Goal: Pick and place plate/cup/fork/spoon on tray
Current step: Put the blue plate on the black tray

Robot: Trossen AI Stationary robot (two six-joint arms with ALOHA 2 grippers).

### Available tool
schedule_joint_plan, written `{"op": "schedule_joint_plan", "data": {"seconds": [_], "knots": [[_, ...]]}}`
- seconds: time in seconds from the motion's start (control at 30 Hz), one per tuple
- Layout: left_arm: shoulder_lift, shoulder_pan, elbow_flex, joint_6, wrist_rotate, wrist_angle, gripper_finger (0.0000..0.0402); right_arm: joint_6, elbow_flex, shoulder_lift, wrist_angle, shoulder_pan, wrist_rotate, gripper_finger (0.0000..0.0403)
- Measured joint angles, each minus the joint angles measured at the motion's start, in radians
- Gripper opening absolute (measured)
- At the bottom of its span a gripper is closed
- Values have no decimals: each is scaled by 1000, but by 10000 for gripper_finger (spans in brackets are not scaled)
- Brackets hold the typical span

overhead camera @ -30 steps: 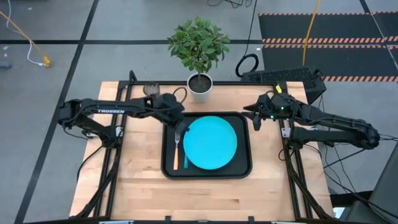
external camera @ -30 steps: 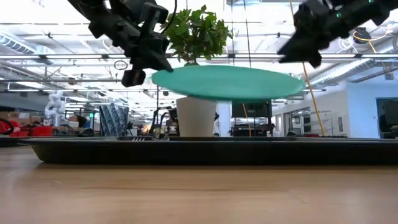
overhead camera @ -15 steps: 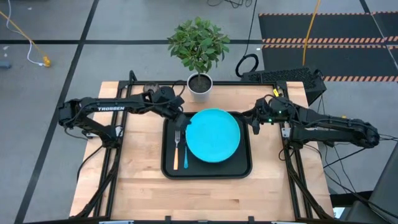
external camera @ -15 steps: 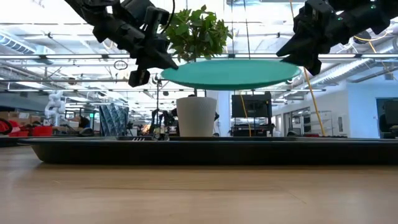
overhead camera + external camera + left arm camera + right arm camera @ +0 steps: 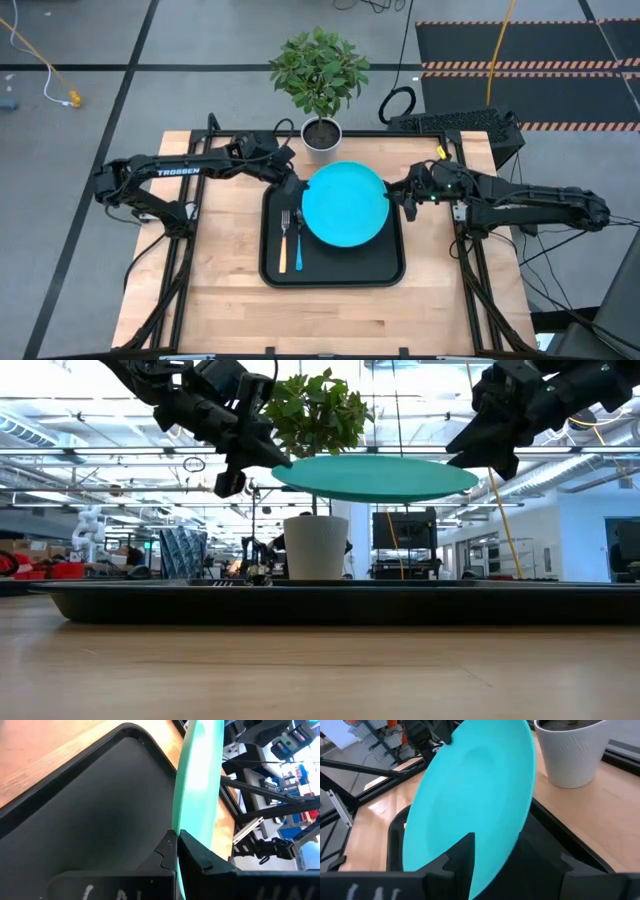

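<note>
High view shows the black tray [image 5: 333,262] at the table's middle. Above its far half, the turquoise plate [image 5: 345,203] hangs in the air, lifted clear of the tray floor. The left gripper [image 5: 291,184] pinches the plate's rim on one side, the right gripper [image 5: 400,195], part open, has the opposite side between its fingers. On the tray, beside the plate's left-arm side, lie the orange-handled fork [image 5: 283,243] and the blue-handled spoon [image 5: 298,243], close together. Just beyond the tray's far edge stands a white pot with a green plant [image 5: 321,137].

Risk, as a judgement: the two grippers at the rim must move together; if one arm leads, the plate may tilt, slip out and drop onto the cutlery, or bump the plant pot.

Readable writing: "TROSSEN" on the left arm [image 5: 180,172].
</note>
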Motion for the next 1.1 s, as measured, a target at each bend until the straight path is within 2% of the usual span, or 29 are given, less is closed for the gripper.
{"op": "schedule_joint_plan", "data": {"seconds": [0.47,0.67,0.8,0.97,1.1], "knots": [[0,-2,0,26,41,21,0,-24,0,-17,6,0,-2,144],[0,-2,0,17,41,79,0,-47,0,2,45,0,3,139],[0,-2,0,13,42,105,0,-56,0,26,74,0,0,106],[0,-2,0,46,52,98,11,-97,0,32,77,-2,32,19],[-1,-3,0,143,58,100,36,-103,0,29,85,-2,40,5]]}}
